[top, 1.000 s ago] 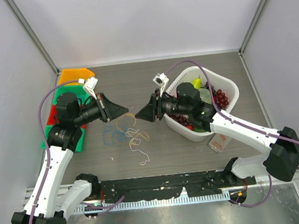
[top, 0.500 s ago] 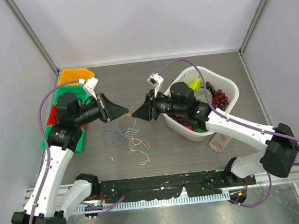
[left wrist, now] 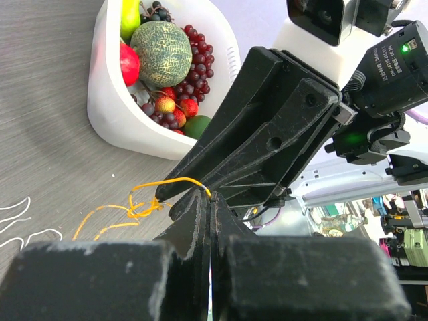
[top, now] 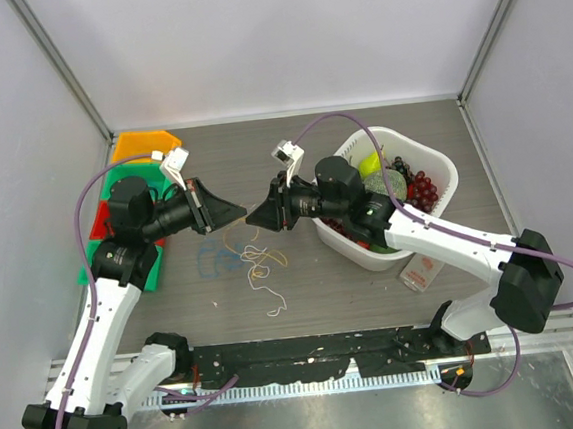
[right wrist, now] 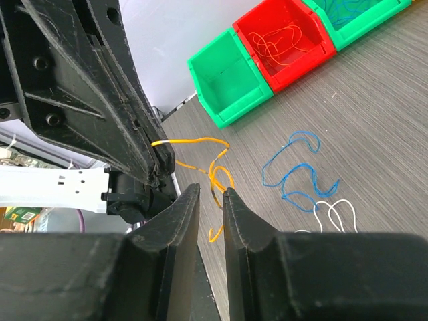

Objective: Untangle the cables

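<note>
Right gripper (top: 251, 219) has slid left, jaws narrowed to a slit astride the orange cable (right wrist: 198, 140) that the shut left gripper (top: 241, 213) pinches, likely readying a pull-apart.

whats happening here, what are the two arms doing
The left gripper is shut on one end of the orange cable, held above the table. The right gripper sits tip to tip with it, jaws slightly apart with that cable running between them, not yet clamped. The blue cable and white cable lie loose on the table.
</note>
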